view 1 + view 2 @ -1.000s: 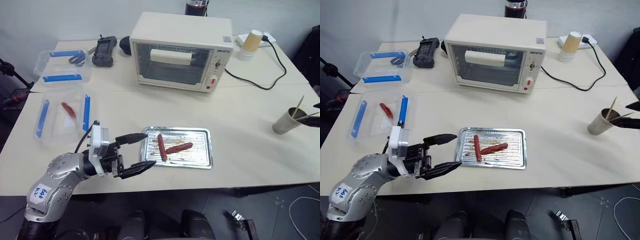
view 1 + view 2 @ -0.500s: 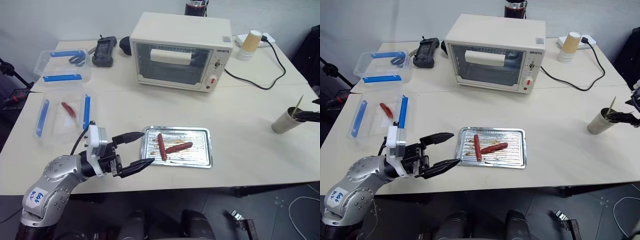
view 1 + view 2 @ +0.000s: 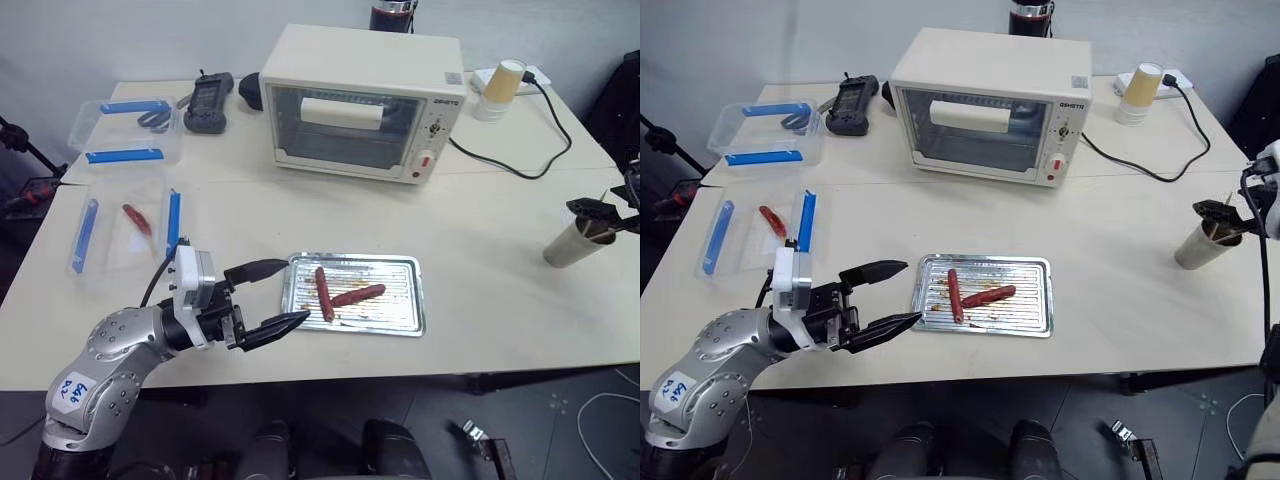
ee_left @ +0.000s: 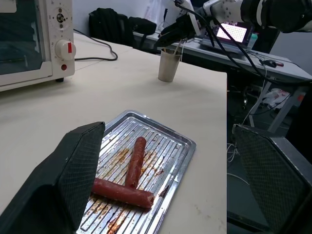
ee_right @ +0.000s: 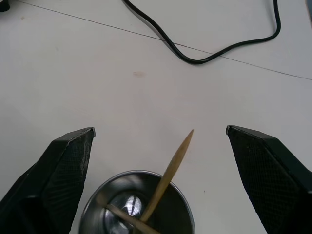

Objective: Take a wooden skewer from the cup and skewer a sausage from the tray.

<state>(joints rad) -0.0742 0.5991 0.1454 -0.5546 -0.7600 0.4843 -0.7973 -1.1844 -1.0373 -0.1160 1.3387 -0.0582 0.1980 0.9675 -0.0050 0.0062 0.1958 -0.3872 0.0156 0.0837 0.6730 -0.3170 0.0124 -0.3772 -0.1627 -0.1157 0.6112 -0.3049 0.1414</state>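
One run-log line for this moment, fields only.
right gripper: open above cup | skewer: in cup | left gripper: open beside tray | sausage: untouched

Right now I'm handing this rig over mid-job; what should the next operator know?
Left gripper: open, empty, by the tray's left end.
Right gripper: open, empty, over the cup near the table's right edge.
A wooden skewer leans in the cup.
The sausage and its twin lie crossed on the tray.
Done: approach to the cup.
Left: grip the skewer, lift it out, spear the sausage.
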